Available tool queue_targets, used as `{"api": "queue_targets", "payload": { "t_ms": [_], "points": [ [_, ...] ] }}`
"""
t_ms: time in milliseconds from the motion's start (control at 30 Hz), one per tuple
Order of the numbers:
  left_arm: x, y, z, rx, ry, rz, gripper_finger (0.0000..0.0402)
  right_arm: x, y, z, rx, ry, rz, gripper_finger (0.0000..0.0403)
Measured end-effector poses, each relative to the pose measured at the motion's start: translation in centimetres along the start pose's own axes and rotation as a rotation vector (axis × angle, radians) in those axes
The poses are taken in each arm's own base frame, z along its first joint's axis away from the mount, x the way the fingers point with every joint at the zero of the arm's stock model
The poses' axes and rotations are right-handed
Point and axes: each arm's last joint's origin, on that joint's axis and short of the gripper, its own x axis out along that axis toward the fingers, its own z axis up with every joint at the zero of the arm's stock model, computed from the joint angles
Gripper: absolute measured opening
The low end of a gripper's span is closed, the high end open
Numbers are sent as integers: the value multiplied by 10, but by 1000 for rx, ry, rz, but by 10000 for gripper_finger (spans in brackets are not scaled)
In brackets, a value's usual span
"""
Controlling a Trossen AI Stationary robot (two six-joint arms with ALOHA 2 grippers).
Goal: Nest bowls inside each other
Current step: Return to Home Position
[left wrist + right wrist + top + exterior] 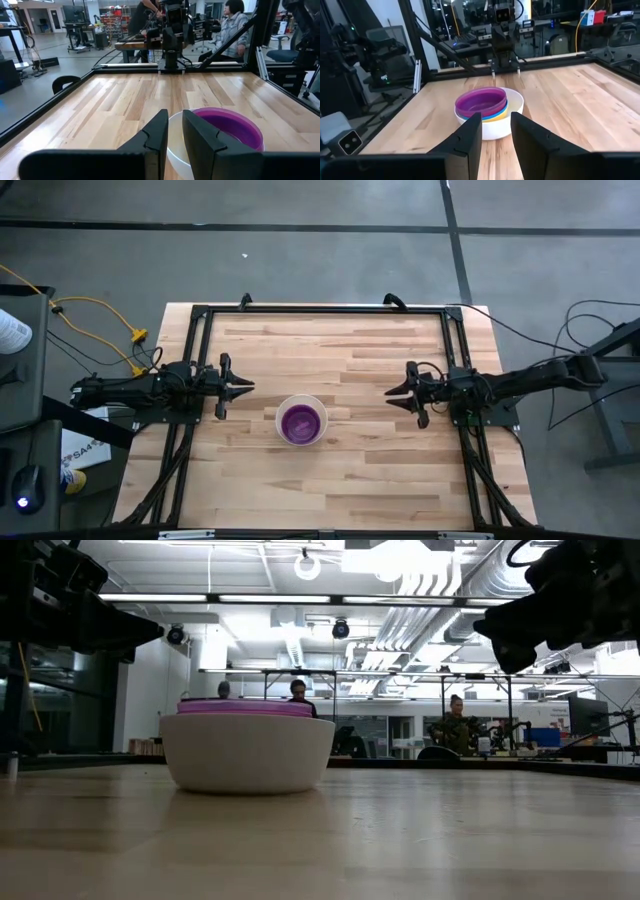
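The nested stack sits mid-desk [350, 480] between both arms, white bowl [245, 755] outermost and purple bowl [302, 423] on top, so I'd retract each arm high and straight away from it to avoid clipping a rim. The left gripper [245, 387] has its fingers parted by a narrow slit, the right gripper [392, 393] slightly wider, and both are empty. Blue bowl [470, 114] and yellow bowl [496, 117] show only as rims; the pink-red one I can't make out.
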Motion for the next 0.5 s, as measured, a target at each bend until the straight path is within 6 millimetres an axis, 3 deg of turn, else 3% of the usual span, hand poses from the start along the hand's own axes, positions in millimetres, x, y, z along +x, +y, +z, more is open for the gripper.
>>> {"api": "queue_targets", "payload": {
  "t_ms": [500],
  "points": [
    [0,0,0,0,0,0,58,-18,3,5,-1,-4,28,97]
  ]
}}
